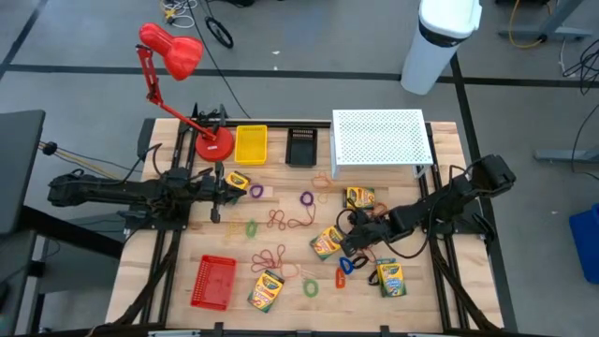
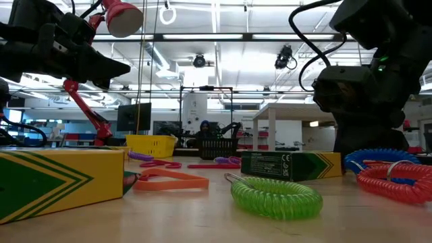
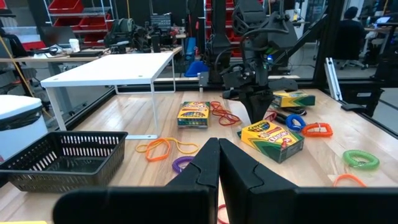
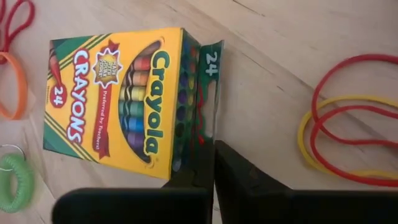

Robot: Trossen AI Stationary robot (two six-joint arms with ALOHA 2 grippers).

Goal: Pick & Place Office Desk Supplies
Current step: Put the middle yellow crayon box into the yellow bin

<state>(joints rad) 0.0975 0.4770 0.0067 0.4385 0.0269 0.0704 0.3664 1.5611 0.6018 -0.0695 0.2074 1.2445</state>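
Now right pincer closing on crayon box flap; left pincer clenched, idle.

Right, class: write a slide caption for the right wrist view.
Right gripper closing on the flap of a Crayola crayon box on the wooden table.

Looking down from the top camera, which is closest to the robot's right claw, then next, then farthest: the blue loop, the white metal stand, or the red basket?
From the right gripper:
1. Blue loop, on the table right beside it, toward the front edge.
2. White metal stand, at the table's back edge.
3. Red basket, far across on the left arm's side, near the front.
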